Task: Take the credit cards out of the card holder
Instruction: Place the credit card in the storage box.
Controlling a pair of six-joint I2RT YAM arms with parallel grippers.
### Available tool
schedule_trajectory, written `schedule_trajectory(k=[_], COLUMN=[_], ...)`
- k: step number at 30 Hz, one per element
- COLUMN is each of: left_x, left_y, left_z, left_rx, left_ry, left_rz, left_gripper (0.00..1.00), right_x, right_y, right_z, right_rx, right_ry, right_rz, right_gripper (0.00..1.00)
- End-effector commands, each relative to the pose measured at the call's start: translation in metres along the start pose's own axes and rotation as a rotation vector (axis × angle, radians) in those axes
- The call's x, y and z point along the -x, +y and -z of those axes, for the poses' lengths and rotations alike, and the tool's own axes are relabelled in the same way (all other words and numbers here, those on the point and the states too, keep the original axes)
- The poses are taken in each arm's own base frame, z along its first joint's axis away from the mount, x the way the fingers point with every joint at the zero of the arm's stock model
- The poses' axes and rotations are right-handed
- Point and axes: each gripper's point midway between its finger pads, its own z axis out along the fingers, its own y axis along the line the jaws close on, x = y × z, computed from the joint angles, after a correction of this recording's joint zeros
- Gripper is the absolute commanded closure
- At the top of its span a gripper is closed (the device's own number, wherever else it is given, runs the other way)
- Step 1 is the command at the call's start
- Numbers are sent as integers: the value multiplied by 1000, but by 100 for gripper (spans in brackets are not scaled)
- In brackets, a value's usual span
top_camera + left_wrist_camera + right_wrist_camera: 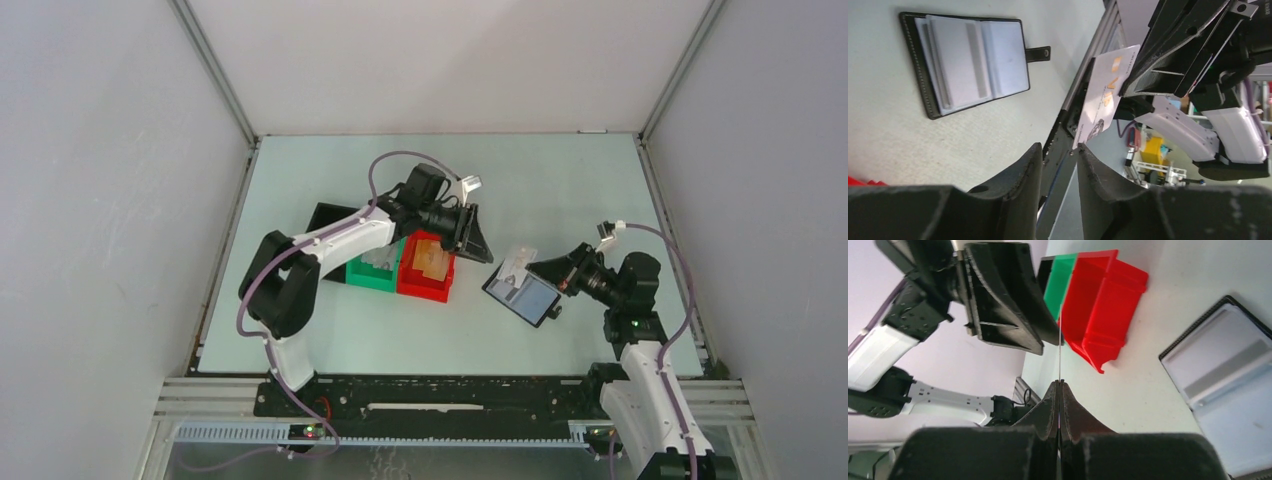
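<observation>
The card holder (526, 298) lies open on the table at centre right, with pale cards in its slots. It also shows in the left wrist view (968, 62) and the right wrist view (1223, 375). My right gripper (536, 266) is shut on one credit card (518, 261) and holds it well above the holder. That card is edge-on in the right wrist view (1060, 347), above the shut right gripper (1060, 384), and face-on in the left wrist view (1105, 95). My left gripper (478, 243) is open and empty (1059, 150), a short way left of the card.
A red bin (428, 272) holding an orange-tinted card, a green bin (374, 270) and a black bin (326, 215) stand in a row under the left arm. The red bin (1103, 300) and green bin (1060, 282) show beyond the held card.
</observation>
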Motion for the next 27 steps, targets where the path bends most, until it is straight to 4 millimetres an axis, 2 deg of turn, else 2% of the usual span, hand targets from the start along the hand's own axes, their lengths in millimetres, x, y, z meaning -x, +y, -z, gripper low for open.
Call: schedule_trajectory(k=[1, 16, 20, 25, 27], left_x=[13, 6, 7, 10, 10], left_y=[-44, -61, -70, -78, -79], left_z=[15, 9, 12, 18, 21], left_rx=[-169, -260, -297, -297, -286], left_ry=[-57, -29, -32, -54, -61], left_rz=[-38, -37, -32, -33, -40], left_gripper=[62, 64, 75, 97, 100], right_x=[9, 1, 0, -3, -4], right_y=[43, 58, 52, 44, 43], right_z=[-1, -16, -19, -22, -22], right_rx=[154, 205, 183, 171, 170], right_ry=[13, 43, 41, 55, 52], right_rz=[79, 79, 78, 63, 57], right_gripper=[100, 100, 100, 100, 100])
